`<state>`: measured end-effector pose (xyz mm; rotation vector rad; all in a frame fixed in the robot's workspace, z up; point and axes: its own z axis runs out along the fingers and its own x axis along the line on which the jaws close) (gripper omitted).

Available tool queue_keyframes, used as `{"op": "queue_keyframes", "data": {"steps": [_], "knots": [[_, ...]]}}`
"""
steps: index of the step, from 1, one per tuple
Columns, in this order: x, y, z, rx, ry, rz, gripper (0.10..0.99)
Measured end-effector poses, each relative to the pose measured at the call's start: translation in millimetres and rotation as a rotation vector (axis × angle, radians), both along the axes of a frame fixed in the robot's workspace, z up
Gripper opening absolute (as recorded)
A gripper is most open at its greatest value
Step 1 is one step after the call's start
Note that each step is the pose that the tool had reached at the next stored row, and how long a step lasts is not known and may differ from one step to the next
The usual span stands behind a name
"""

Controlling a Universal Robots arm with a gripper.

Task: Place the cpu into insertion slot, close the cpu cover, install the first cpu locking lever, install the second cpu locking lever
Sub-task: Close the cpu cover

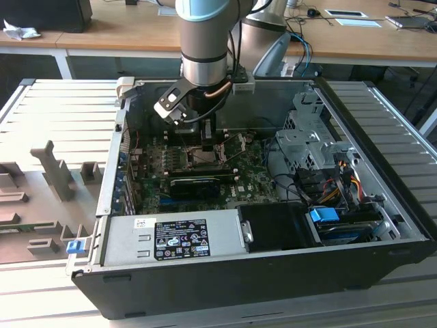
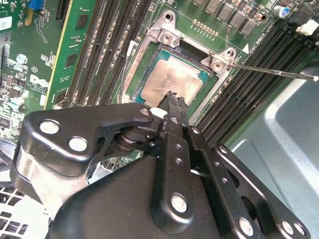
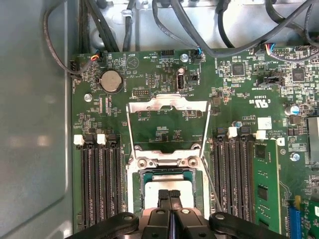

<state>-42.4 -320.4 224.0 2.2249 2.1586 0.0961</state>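
Note:
The cpu (image 2: 172, 79) (image 3: 167, 183) lies flat in the insertion slot (image 2: 137, 59) (image 3: 133, 186), its pale metal face showing. My gripper (image 2: 173, 99) (image 3: 169, 193) is shut, and its joined fingertips sit at the cpu's near edge, touching or just above it. The cpu cover (image 3: 167, 103) is swung open and stands back from the slot, with green board visible through its window. A thin locking lever (image 2: 271, 71) (image 3: 212, 185) sticks out beside the slot, unlatched. In the exterior view the gripper (image 1: 205, 140) hangs over the middle of the motherboard (image 1: 252, 181).
Black memory slots (image 3: 94, 184) (image 3: 232, 179) flank the socket on both sides. The grey case wall (image 3: 35, 124) and cable bundles (image 3: 199, 30) border the board. A power supply (image 1: 171, 239) and drive cage (image 1: 307, 137) fill the rest of the open case.

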Motion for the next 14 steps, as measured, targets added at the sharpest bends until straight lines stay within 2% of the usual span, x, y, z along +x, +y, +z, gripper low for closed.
{"op": "queue_keyframes", "data": {"steps": [1, 2, 5, 7, 8, 10, 14], "knots": [[0.6, 0.0, 0.1, 0.0, 0.0012, 0.0, 0.106], [5.0, -0.1, 0.7, -0.001, 0.0063, 0.0, 0.106], [5.1, -0.1, 13.1, -0.002, 0.0089, 0.0, 0.106], [5.5, 0.0, 13.2, -0.002, 0.012, 0.0, 0.106], [8.5, 0.0, 13.4, -0.002, 0.0163, 0.0, 0.106], [13.7, -0.1, 16.0, -0.002, 0.0216, 0.0, 0.106], [13.8, 0.0, 28.4, -0.002, 0.0222, 0.0, 0.106]]}}
